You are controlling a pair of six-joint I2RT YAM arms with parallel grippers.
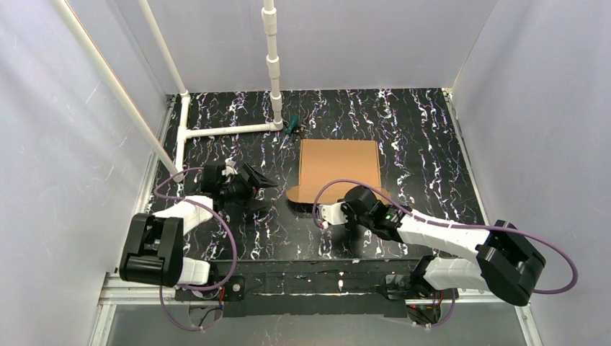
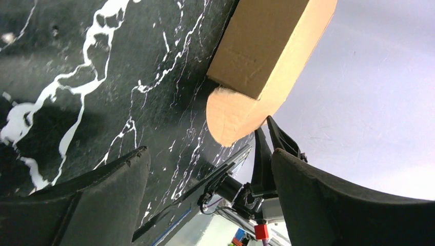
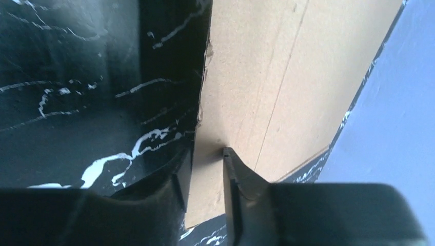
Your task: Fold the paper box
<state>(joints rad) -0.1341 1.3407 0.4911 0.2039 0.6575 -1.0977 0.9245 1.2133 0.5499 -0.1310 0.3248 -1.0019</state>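
Brown cardboard: the paper box (image 1: 339, 167) lies flat on the black marbled table (image 1: 403, 122), right of centre and toward the far side.
Flap: a rounded flap (image 1: 299, 194) sticks out at the box's near left corner, raised off the table.
Right claw: the right gripper (image 1: 322, 215) sits at the box's near edge. Its wrist view shows the fingers (image 3: 236, 179) drawn almost together, with a gap still between them at the cardboard's edge.
Left claw: the left gripper (image 1: 261, 184) is left of the box and apart from it, spread wide and holding nothing.
White pipes: a pipe frame (image 1: 216, 131) stands at the far left.
Green item: a small green item (image 1: 290, 128) lies just beyond the box's far left corner, too small to identify.
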